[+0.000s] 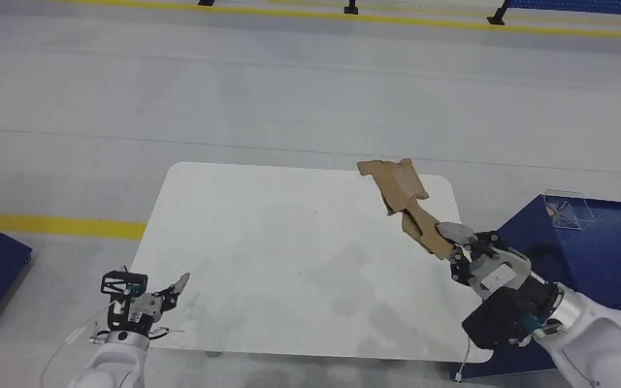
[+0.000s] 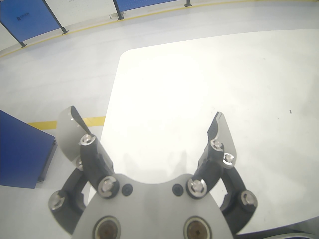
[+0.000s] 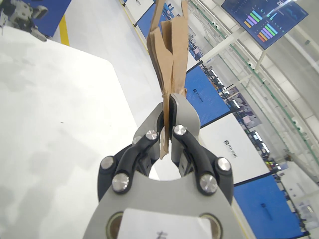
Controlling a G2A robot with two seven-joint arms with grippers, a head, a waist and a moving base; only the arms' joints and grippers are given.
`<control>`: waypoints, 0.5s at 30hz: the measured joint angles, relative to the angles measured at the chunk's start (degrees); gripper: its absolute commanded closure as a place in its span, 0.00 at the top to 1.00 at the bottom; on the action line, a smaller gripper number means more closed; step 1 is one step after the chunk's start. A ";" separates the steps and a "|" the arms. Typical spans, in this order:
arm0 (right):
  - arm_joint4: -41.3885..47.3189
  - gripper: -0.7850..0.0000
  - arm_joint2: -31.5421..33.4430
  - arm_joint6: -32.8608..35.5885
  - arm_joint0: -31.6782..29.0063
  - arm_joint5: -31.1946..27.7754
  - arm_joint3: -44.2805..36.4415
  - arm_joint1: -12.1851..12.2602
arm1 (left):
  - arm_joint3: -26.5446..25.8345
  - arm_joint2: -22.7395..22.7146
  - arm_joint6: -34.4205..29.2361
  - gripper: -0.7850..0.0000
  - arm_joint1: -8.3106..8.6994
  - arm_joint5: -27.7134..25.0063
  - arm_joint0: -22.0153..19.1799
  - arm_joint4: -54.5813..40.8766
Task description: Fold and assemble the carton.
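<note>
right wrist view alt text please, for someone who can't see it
The right gripper is shut on one end of a flattened brown cardboard carton, which extends out past its fingertips. A white table spreads out to one side.

A white table (image 1: 291, 272) stands beside a yellow floor line (image 1: 68, 227)

- You are facing a white table (image 1: 281, 291) standing on grey floor (image 1: 291, 87).
- Yellow lines (image 1: 68, 227) are crossing that floor.
- Blue-and-white partitions (image 2: 74, 3) are fencing it.
</note>
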 measured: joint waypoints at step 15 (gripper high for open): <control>6.90 0.00 1.51 -10.89 -6.74 6.08 2.97 0.46 | 0.00 0.00 0.00 1.00 0.00 0.00 0.00 0.00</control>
